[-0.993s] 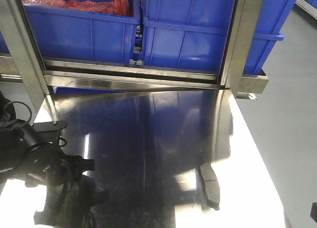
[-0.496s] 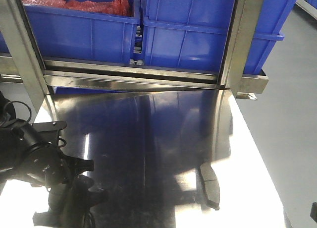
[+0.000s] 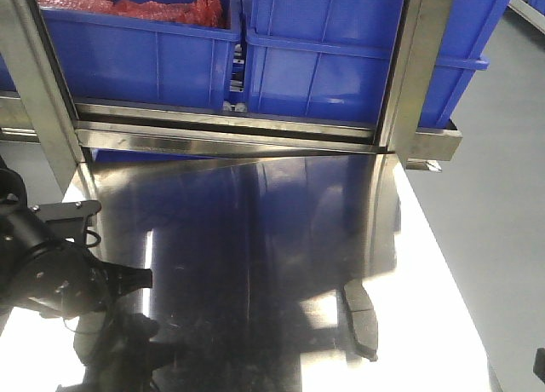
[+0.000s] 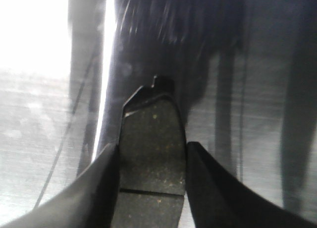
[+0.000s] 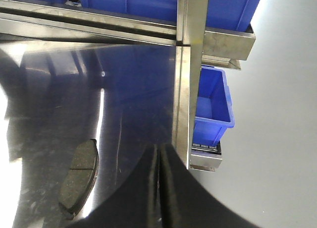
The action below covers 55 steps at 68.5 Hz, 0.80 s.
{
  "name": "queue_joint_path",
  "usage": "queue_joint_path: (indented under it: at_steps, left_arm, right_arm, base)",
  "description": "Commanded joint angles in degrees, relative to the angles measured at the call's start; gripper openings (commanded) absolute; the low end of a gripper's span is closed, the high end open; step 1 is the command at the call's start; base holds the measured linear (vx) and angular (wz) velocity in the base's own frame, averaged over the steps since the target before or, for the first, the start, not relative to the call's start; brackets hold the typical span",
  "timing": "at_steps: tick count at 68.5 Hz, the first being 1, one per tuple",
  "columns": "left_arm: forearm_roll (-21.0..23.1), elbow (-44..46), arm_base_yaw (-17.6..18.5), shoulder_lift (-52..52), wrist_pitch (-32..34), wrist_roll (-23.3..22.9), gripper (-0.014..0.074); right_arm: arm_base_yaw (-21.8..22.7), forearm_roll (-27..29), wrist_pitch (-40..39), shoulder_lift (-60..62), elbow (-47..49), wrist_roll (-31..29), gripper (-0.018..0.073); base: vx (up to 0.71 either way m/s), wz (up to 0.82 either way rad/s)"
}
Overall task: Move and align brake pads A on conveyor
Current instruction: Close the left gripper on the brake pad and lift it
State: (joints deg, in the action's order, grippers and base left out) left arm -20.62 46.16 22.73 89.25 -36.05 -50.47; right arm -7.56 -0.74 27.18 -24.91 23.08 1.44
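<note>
Brake pad (image 4: pixel 153 153) pinched by left fingers (image 4: pixel 94 191); right fingers (image 5: pixel 141 193) pressed together.

- Held brake pad (image 4: pixel 152 124): dark grey with fine pale speckles and a thin dark line across it.
- Loose brake pad (image 3: pixel 360 318): flat dark grey with the same cross line.
- Left claw (image 4: pixel 152 147) and right claw (image 5: pixel 158 151): plain black.
- Tabletop (image 3: pixel 255 230): mirror-bright steel with blue and black reflections, white glare patches and faint scratches.
- Bins (image 3: pixel 324 51): strong blue; the left one's contents (image 3: pixel 128 4) are glossy red.
- Frame (image 3: pixel 417 68): brushed silver.
- Floor (image 3: pixel 502 196): even pale grey.
</note>
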Motion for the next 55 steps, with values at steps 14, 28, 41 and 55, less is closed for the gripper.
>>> queue_joint_path:
  at_steps: [14, 28, 41, 55]
  left_arm:
    - [-0.5, 1.3, 0.1, -6.3, 1.4, 0.3, 0.0031]
    - [-0.5, 1.3, 0.1, -7.5, 1.8, 0.4, 0.0031]
    - [-0.5, 1.3, 0.8, -8.8, 1.8, 0.7, 0.0031]
    - [-0.5, 1.3, 3.2, -16.6, 1.6, 4.8, 0.0031]
  right_arm:
    - [0.2, -0.3, -3.9, -0.4, 1.6, -0.6, -0.001]
    - [0.2, -0.3, -3.9, -0.4, 1.6, -0.6, -0.001]
    - [0.2, -0.3, -3.9, -0.4, 1.6, -0.6, -0.001]
    - [0.2, -0.3, -3.9, -0.4, 1.6, -0.6, -0.001]
  base:
    - [0.0, 0.0]
    - [0.0, 0.0]
    - [0.0, 0.0]
    - [0.0, 0.0]
